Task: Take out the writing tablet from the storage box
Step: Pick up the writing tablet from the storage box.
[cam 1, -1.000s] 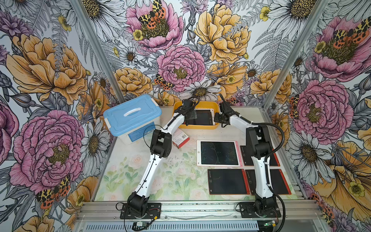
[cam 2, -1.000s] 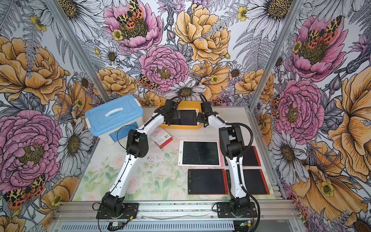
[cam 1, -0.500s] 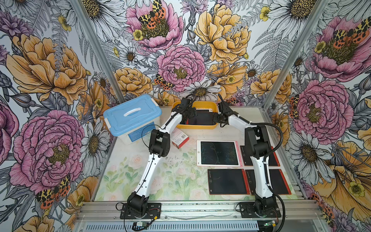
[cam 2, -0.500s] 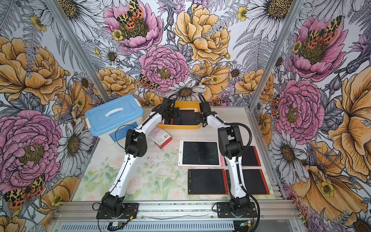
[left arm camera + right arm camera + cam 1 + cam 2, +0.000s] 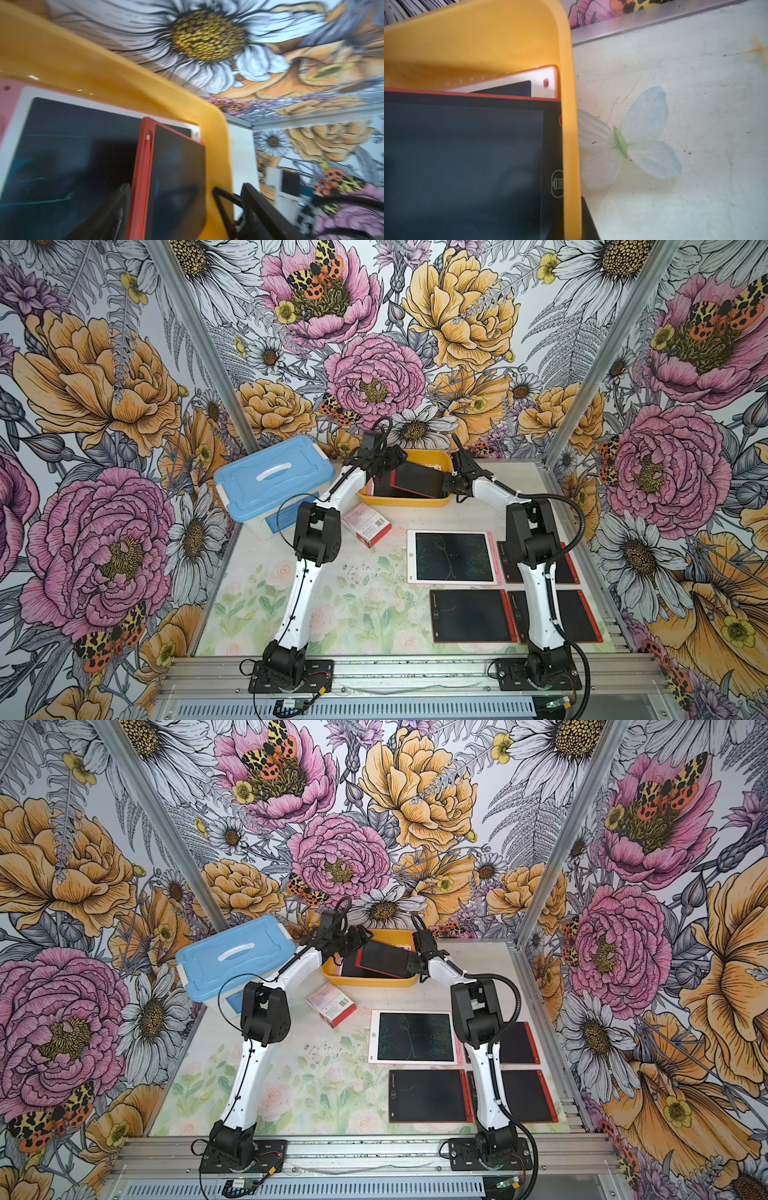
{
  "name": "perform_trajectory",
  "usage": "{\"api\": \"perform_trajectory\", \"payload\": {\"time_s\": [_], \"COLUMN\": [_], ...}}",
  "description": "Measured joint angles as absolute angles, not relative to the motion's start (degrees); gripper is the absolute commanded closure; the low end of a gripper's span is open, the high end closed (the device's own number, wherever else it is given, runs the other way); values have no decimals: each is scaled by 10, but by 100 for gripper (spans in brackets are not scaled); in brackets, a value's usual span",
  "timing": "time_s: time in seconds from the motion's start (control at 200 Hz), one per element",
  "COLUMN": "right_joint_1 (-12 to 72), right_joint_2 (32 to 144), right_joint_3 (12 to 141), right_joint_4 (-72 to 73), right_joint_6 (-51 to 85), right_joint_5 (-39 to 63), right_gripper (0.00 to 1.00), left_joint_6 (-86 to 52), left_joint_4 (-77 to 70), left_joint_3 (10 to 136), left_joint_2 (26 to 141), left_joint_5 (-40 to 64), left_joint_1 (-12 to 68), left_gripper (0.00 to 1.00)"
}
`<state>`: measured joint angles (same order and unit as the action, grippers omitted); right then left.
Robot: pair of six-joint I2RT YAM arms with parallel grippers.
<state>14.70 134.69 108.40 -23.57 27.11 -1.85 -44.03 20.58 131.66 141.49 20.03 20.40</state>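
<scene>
At yellow-orange plastic storage box [image 5: 405, 502]: red-framed black writing tablet [image 5: 415, 483], flat a second ago, now tilted; left gripper [image 5: 388, 466] apart, right gripper [image 5: 449, 485] closed, hold unclear. Extraction begun.

Yellow-orange storage box [image 5: 405, 502], red-framed blk writing tablet [image 5: 417, 483], floral walls [image 5: 374, 377].

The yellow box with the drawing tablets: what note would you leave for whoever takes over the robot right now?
Left gripper: open, at the red-framed writing tablet's left end.
Right gripper: shut at the storage box's right rim; what it pinches is unclear.
Tablet: tilted inside the box, over a white-framed tablet.
Done: tablet tipped up, not out.
Left: grip it, lift it clear, set it on the table.
</scene>
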Motion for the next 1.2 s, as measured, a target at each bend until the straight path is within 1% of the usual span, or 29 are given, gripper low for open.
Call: {"api": "perform_trajectory", "payload": {"time_s": [0.135, 0.28, 0.46, 0.695, 0.84, 0.92, 1.201], "right_joint_1": [153, 161, 162, 162, 162, 162, 162], "right_joint_2": [1352, 1354, 1354, 1354, 1354, 1354, 1354], "right_joint_3": [1089, 1089, 1089, 1089, 1089, 1089, 1089], "right_joint_4": [-225, -215, -213, -213, -213, -213, -213], "right_joint_6": [271, 271, 271, 273, 273, 273, 273], "right_joint_5": [-16, -16, -16, -16, -17, -17, -17], "right_gripper": [93, 93, 93, 93, 93, 93, 93], "left_joint_6": [-463, -477, -479, -438, -409, -395, -366], "left_joint_4": [171, 158, 170, 208, 238, 248, 277], "left_joint_3": [1294, 1257, 1231, 1231, 1231, 1231, 1231], "left_joint_2": [1385, 1378, 1378, 1372, 1354, 1342, 1331], "left_joint_5": [259, 293, 300, 295, 281, 277, 258], "left_joint_1": [224, 242, 237, 234, 233, 231, 219], "left_gripper": [16, 16, 16, 17, 23, 30, 49]}}
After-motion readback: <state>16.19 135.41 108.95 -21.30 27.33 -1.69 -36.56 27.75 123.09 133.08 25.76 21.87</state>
